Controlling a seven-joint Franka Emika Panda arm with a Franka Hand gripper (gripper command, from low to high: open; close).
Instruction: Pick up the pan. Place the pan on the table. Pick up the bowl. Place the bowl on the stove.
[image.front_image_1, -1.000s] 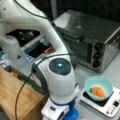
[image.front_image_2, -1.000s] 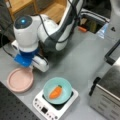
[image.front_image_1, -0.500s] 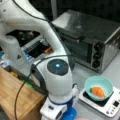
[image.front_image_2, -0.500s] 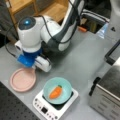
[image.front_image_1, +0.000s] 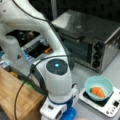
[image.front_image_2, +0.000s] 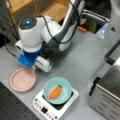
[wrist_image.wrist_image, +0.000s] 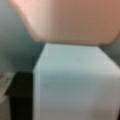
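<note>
Little has changed in the last second: the arm has hardly stirred. One grey bench (image.front_image_2: 75, 57) carries it all, with one silver oven (image.front_image_1: 100, 37) behind the one stove (image.front_image_2: 42, 107). The gripper (image.front_image_2: 32, 67) hangs low at the edge of the one pan (image.front_image_2: 22, 80), which lies flat on the bench just left of the stove in a front view. The fingers are nearly closed, most likely on the pan's rim. One bowl (image.front_image_2: 63, 85) sits on the stove, holding one carrot (image.front_image_2: 55, 92).
</note>
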